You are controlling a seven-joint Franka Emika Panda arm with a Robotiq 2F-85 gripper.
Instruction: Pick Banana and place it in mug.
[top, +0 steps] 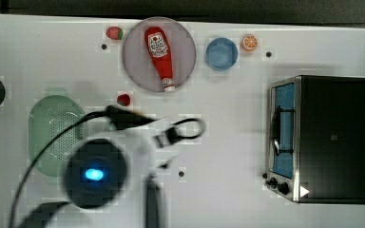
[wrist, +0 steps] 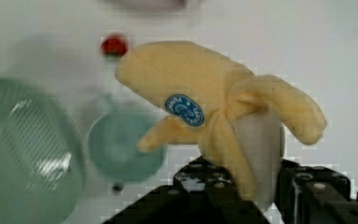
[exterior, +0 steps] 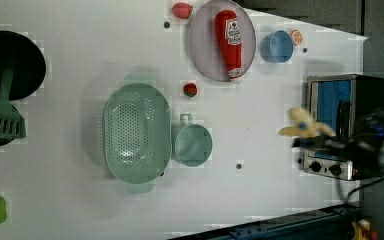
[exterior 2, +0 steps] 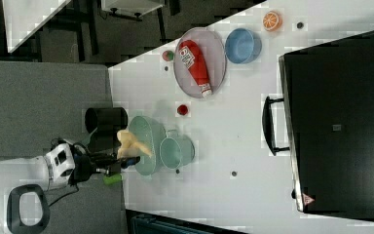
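The jaws clamp the banana, lifted clear of the mug.

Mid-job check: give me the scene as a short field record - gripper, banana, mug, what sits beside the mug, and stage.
gripper: shut on the banana, held above the table
banana: plush, peeled, blue sticker, stands up out of the jaws
mug: pale teal, upright, nothing seen inside
colander: green, against the mug on the left view's left
strawberry: on the table near the mug
stage: banana picked, not yet in mug
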